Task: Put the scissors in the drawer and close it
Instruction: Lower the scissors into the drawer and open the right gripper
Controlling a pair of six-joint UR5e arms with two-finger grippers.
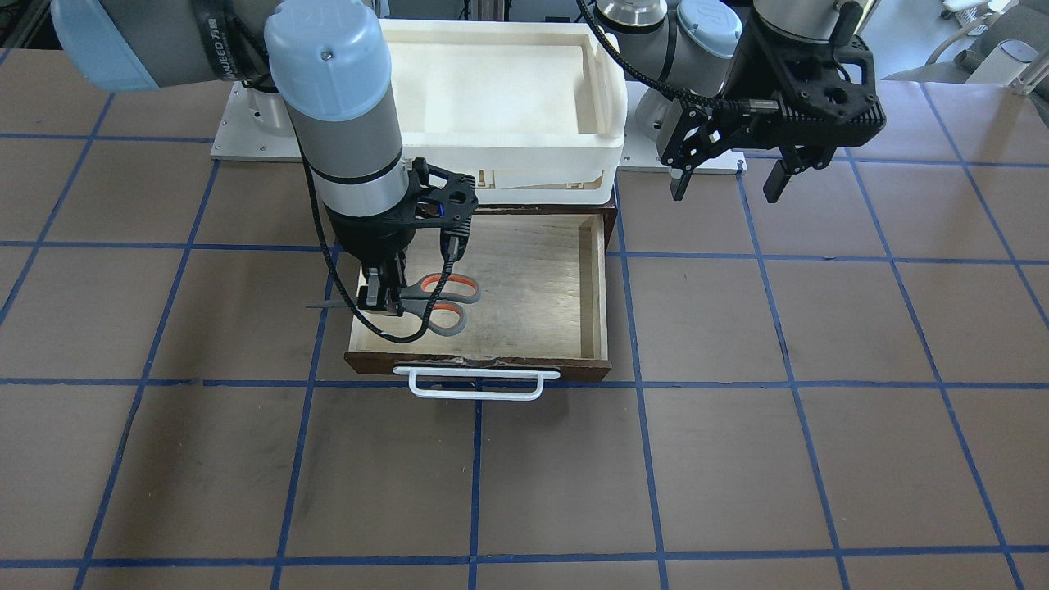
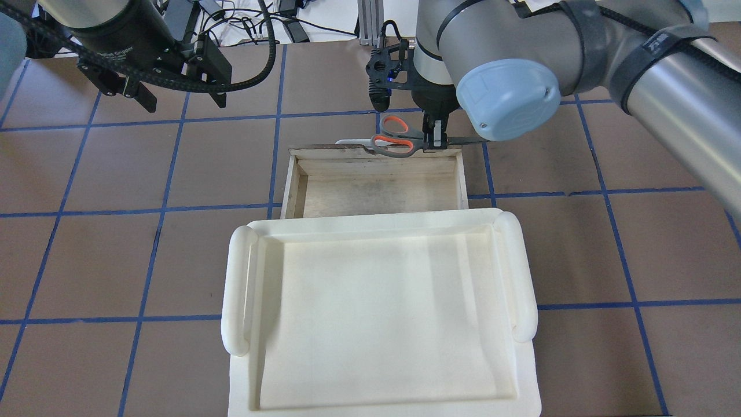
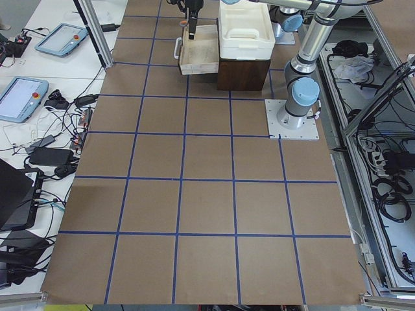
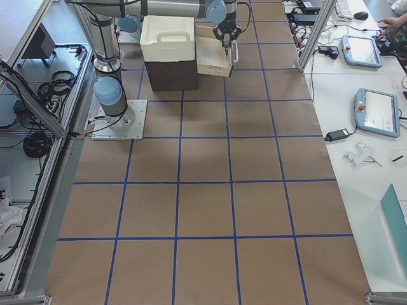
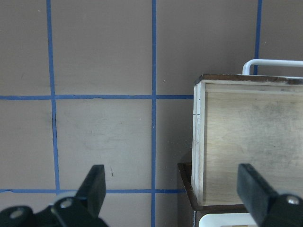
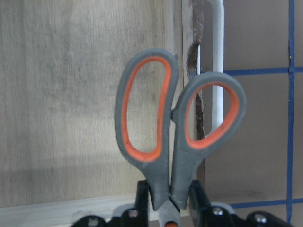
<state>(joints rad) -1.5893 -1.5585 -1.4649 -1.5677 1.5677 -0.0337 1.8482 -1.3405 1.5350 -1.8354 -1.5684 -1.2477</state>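
The drawer (image 1: pixel 533 279) stands pulled open, with pale wood inside, a dark front panel (image 1: pixel 574 366) and a white bar handle (image 1: pixel 475 387). My right gripper (image 1: pixel 381 299) is shut on the scissors (image 1: pixel 442 303) at their pivot. It holds them level above the drawer's front corner, with the blades pointing out past the drawer's side. In the right wrist view the scissors (image 6: pixel 175 127) have one loop over the drawer floor (image 6: pixel 71 94) and one over the front panel and handle. My left gripper (image 1: pixel 729 180) is open and empty, hovering beside the cabinet. It also shows in the overhead view (image 2: pixel 176 101).
A white plastic tray (image 1: pixel 606 90) sits on top of the dark cabinet that houses the drawer. The brown table with its blue tape grid (image 1: pixel 737 459) spreads around it. The left wrist view shows the drawer's side wall (image 5: pixel 198 142).
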